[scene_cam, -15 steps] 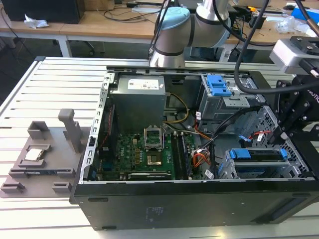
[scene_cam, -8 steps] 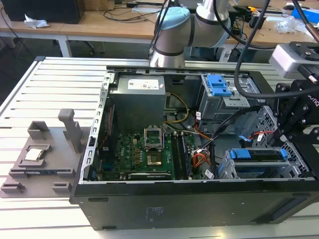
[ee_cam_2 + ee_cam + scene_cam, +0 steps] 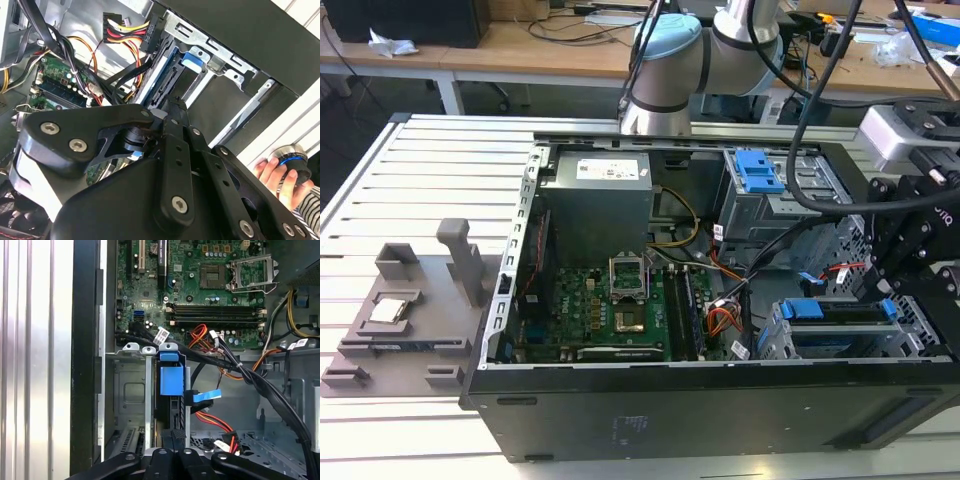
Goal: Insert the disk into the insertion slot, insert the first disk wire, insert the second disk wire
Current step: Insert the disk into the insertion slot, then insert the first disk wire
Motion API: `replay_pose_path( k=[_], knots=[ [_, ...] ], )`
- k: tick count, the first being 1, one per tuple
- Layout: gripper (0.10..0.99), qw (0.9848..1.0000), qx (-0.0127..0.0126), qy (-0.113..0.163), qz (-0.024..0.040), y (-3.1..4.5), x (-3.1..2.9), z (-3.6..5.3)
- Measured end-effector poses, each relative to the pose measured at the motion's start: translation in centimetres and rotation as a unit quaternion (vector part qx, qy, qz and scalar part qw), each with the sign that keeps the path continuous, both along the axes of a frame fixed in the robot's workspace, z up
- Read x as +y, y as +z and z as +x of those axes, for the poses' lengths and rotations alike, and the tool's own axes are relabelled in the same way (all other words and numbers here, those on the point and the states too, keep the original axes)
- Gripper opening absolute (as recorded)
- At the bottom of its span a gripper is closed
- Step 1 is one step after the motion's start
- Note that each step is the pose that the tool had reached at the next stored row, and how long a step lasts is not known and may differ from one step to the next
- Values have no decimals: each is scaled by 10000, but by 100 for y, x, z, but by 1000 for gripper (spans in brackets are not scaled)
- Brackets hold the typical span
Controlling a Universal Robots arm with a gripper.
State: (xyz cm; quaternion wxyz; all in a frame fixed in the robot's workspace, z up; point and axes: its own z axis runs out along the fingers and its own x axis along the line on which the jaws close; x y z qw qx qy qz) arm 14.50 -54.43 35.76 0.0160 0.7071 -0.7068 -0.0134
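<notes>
One disk (image 3: pixel 170 382) inside insertion slot (image 3: pixel 131 390) | hand (image 3: pixel 172 436) closed, just beside

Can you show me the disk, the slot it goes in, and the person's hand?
the disk (image 3: pixel 170 382), first wrist view, on its blue carrier.
the insertion slot (image 3: pixel 131 390), first wrist view, on the cage's silver wall.
the person's hand (image 3: pixel 272 176), second wrist view, on its middle.

A silver robot arm with pale blue joint caps (image 3: pixel 670 55) stands at the back in the exterior view and reaches across to the exterior view's right, turning downward at its end. Its black two-finger gripper (image 3: pixel 883 290) hangs low there, pointing down. In both wrist views the gripper (image 3: pixel 172 436) (image 3: pixel 175 106) has its fingertips drawn together, no gap between them.
</notes>
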Motion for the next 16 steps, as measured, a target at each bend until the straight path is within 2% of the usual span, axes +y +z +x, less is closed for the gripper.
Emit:
replay_pose_path(
  k=[15,16],
  knots=[
    [114,10000,0,0,1,-13,0,0],
    [235,10000,0,0,2,-14,0,0]
  ],
)
